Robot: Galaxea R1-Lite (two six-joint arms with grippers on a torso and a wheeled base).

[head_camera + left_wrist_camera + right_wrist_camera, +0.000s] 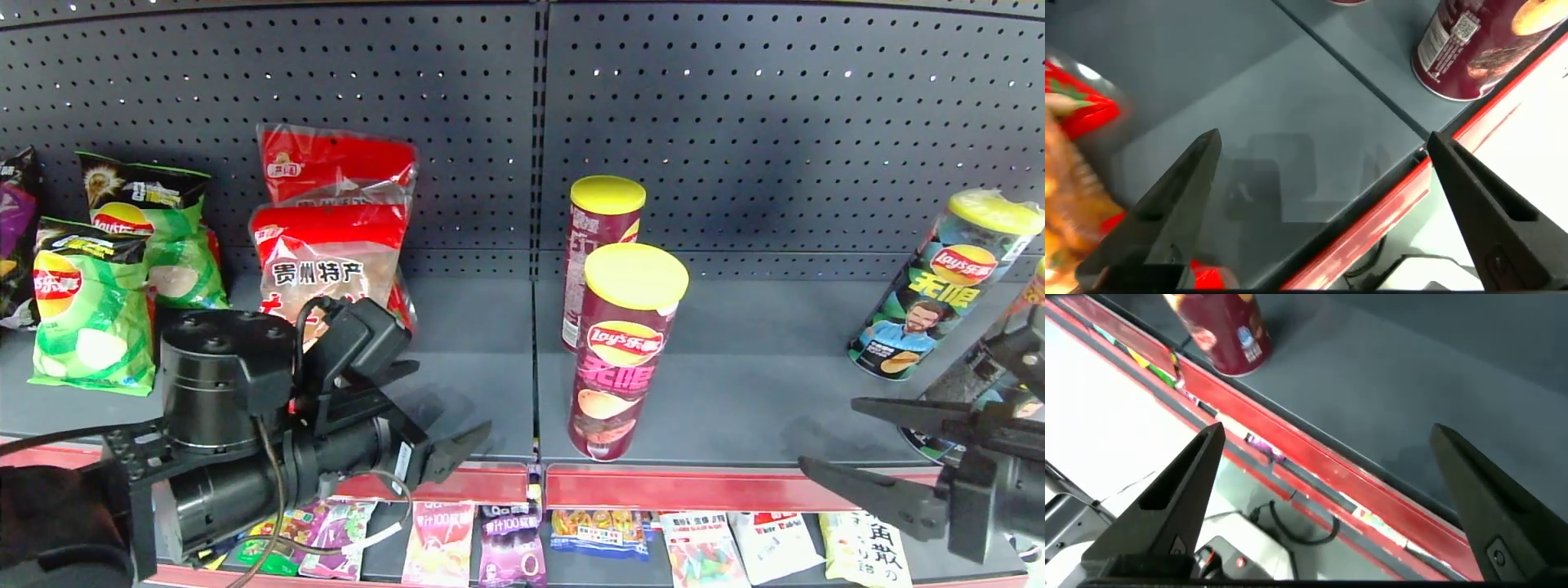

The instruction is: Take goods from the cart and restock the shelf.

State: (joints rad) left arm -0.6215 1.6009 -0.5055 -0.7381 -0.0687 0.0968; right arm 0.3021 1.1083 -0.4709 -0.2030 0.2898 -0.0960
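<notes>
Two maroon chip cans with yellow lids stand upright mid-shelf, the front can (624, 351) near the red shelf edge (694, 487) and the second can (600, 245) behind it. My left gripper (453, 398) hovers open and empty over the shelf front, left of the front can (1470, 41). In the left wrist view the left gripper (1323, 139) frames bare shelf. My right gripper (827, 433) is open and empty at the shelf edge, right of the front can (1225, 331). The right gripper (1327, 429) straddles the red edge strip (1315, 461) in its wrist view.
Red snack bags (331, 245) and green chip bags (94, 310) stand at the shelf's left. A dark chip can (939, 286) leans at the far right. Candy packets (506, 543) fill the lower shelf. Bare grey shelf (759, 384) lies between the front can and the dark can.
</notes>
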